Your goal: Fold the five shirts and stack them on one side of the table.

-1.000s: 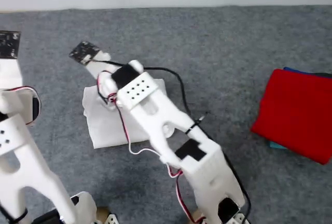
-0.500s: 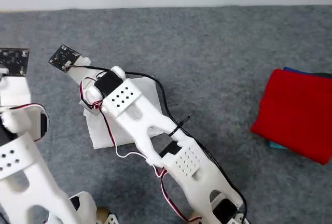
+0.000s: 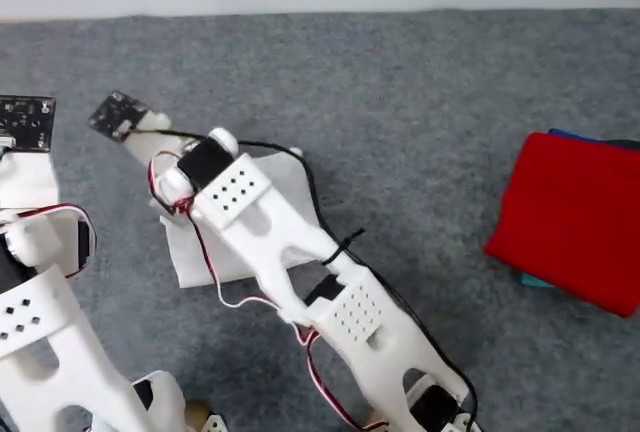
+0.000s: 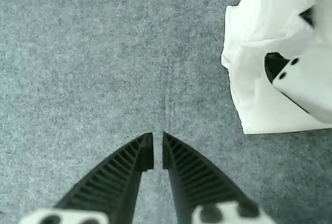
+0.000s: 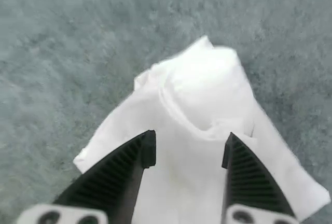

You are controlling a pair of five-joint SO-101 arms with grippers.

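A white shirt, partly folded and bunched, lies on the grey table left of centre. My right arm stretches across it from the near edge. In the right wrist view my right gripper hangs open just above the white shirt, one finger to each side of a raised fold, holding nothing. My left arm stands at the far left. My left gripper is shut and empty over bare table, with the white shirt off to one side. A folded red shirt tops a stack at the right edge.
Blue and teal folded shirts peek out under the red one. The grey carpet-like table top runs wide between the white shirt and the stack. A pale wall borders the far edge.
My right arm has swung left, carrying its wrist to the white shirt's left part. The left arm shifted slightly. The red stack is unmoved.
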